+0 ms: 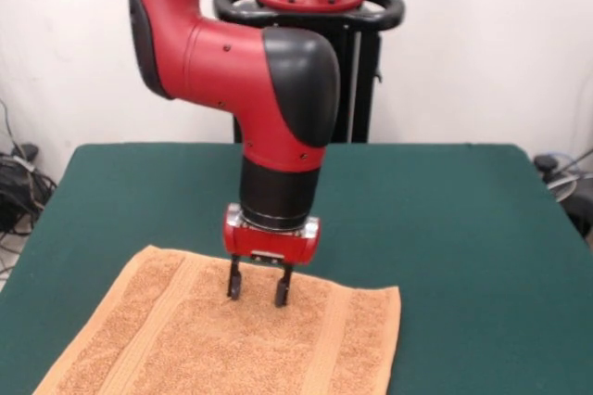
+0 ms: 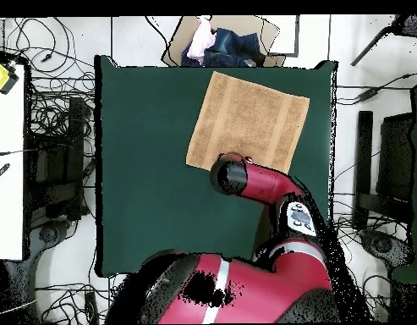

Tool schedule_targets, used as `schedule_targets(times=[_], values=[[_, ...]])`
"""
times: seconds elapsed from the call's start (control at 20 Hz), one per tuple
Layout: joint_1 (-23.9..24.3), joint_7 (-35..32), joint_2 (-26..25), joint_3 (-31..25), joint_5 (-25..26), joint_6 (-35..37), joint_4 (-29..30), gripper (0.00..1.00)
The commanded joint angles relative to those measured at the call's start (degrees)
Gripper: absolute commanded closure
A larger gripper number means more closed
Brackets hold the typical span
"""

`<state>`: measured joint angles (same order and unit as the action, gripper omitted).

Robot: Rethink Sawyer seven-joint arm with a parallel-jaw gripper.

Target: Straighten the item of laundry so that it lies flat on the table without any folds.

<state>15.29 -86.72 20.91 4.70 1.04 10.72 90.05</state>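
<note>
The towel (image 1: 232, 335) lies spread flat on the green desk (image 1: 463, 228), at its near side in the front view, turned a little askew to the desk's edges. Two woven bands run across it. My hand (image 1: 258, 292) stands upright over the towel's far edge, its two fingers (image 1: 235, 282) apart and holding nothing, the tips at the cloth.
</note>
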Motion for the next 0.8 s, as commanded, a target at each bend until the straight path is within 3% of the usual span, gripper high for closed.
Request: schedule_targets(times=[0.05, 0.2, 0.35, 0.55, 0.8], values=[[-4.2, -17.1, -0.4, -0.5, -5.6, -1.6, 1.4, 0.0], [-4.4, -16.3, -0.9, -0.2, -6.2, -2.5, 0.8, 0.0], [-0.4, -12.0, -1.3, -1.2, -4.1, -2.4, -0.4, 0.0], [5.7, -7.8, -5.6, -4.5, -1.0, -5.1, -2.6, 0.0], [7.4, -7.3, -7.9, -5.6, 0.3, -7.2, -3.6, 0.0]])
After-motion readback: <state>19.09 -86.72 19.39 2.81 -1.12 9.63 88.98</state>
